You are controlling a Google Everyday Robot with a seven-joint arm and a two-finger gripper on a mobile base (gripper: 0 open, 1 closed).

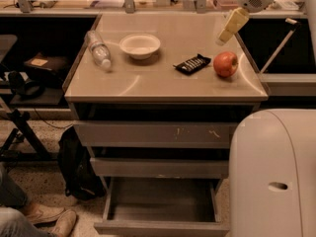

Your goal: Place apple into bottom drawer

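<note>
The red-orange apple sits on the cabinet top near its right edge. My gripper hangs above and slightly behind the apple, its pale fingers pointing down-left, not touching it. The bottom drawer is pulled out and holds nothing that shows. The middle drawer and the scratched top drawer are partly pulled out.
A white bowl, a lying plastic bottle and a black snack packet are on the cabinet top. My white arm body fills the lower right. A black backpack and a person's shoes are at lower left.
</note>
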